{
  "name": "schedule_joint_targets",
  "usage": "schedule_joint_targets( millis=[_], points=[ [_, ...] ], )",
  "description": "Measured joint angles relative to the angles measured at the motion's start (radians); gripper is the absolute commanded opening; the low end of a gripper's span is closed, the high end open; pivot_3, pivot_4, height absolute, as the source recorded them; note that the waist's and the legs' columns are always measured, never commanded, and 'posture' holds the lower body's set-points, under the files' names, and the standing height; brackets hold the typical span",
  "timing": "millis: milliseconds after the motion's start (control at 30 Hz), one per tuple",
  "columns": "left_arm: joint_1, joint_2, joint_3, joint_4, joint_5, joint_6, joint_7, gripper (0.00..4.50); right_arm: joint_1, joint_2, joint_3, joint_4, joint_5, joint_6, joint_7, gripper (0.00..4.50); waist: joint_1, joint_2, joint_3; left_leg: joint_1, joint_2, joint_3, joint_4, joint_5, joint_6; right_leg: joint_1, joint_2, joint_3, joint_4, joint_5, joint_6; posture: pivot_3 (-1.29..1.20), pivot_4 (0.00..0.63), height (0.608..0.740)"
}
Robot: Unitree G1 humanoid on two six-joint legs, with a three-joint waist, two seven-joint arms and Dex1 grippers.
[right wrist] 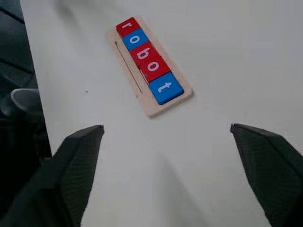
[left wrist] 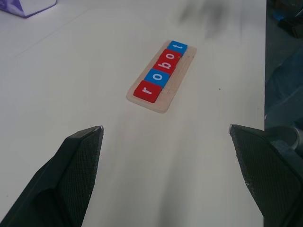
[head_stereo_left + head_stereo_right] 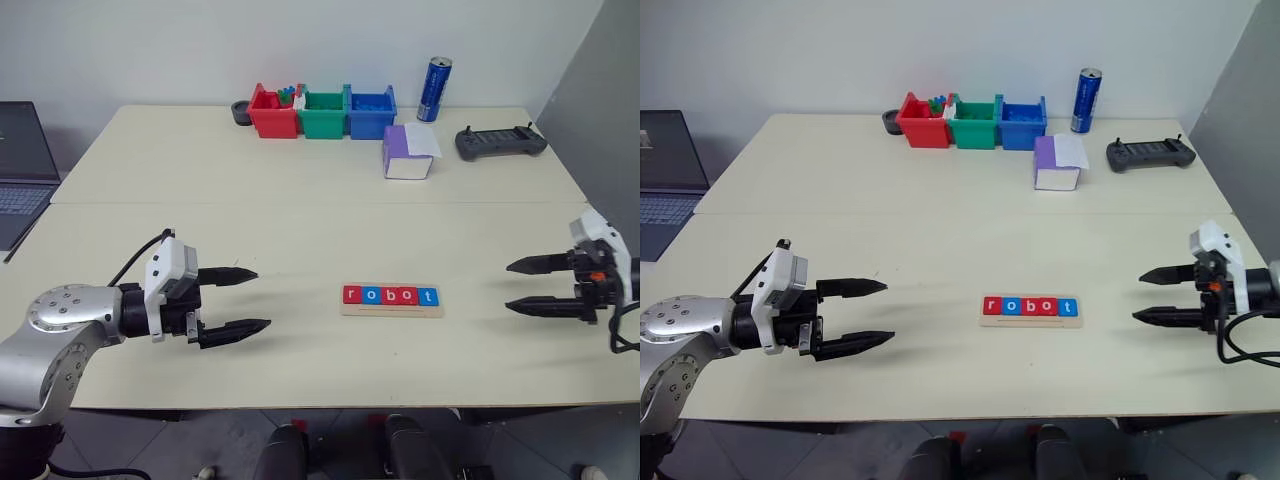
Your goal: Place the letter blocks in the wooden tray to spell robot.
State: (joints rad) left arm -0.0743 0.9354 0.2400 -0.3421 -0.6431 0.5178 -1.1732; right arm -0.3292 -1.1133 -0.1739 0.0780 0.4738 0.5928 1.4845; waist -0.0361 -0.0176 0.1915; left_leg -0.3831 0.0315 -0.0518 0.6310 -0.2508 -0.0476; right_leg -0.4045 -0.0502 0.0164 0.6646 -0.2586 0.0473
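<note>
Five letter blocks (image 3: 390,295) lie in a row on the wooden tray (image 3: 390,311) near the table's front middle. They read r, o, b, o, t, coloured red, blue, red, red, blue. My left gripper (image 3: 262,298) hovers to the left of the tray, open and empty, pointing toward it. On the tray's right, well clear of it, my right gripper (image 3: 508,287) is open too, with nothing between its fingers. Both wrist views show the blocks (image 2: 161,71) (image 1: 149,64) lined up on the tray (image 2: 177,78) (image 1: 127,64) ahead of the spread fingers.
Red (image 3: 272,112), green (image 3: 323,113) and blue (image 3: 369,112) bins stand at the table's back, with a blue can (image 3: 434,89) to their right. A purple-and-white box (image 3: 408,153) and a black controller (image 3: 500,142) sit at the back right. A laptop (image 3: 20,160) is at the far left.
</note>
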Motion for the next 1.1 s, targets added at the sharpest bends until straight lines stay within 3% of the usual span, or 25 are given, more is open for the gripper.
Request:
schedule_joint_targets(
  millis=[233, 667, 1100],
  points=[
    [-0.001, 0.021, 0.002, 0.014, -0.003, 0.004, -0.024, 4.50, 0.042, -0.054, -0.088, 0.008, 0.039, -0.003, 0.013, 4.48, 0.003, 0.000, 0.000, 0.000, 0.000, 0.000, 0.000, 0.000, 0.000, 0.000, 0.000, 0.000, 0.000, 0.000, 0.002, 0.00, 0.150, 0.740],
    [0.016, 0.021, 0.023, -0.016, -0.029, 0.025, 0.001, 4.50, 0.007, -0.039, 0.001, 0.079, -0.013, -0.104, 0.003, 4.48, 0.003, 0.000, 0.000, 0.000, 0.000, 0.001, 0.001, 0.000, 0.000, 0.000, 0.000, 0.000, 0.000, 0.000, 0.001, 0.00, 0.150, 0.740],
    [0.021, 0.021, 0.030, -0.017, -0.028, 0.015, 0.006, 4.50, -0.070, 0.001, 0.001, 0.082, 0.000, -0.118, 0.007, 4.48, 0.003, 0.000, 0.000, 0.000, 0.000, 0.001, 0.001, 0.000, 0.000, 0.000, 0.000, 0.000, 0.000, 0.000, 0.001, 0.00, 0.150, 0.740]
  ],
)
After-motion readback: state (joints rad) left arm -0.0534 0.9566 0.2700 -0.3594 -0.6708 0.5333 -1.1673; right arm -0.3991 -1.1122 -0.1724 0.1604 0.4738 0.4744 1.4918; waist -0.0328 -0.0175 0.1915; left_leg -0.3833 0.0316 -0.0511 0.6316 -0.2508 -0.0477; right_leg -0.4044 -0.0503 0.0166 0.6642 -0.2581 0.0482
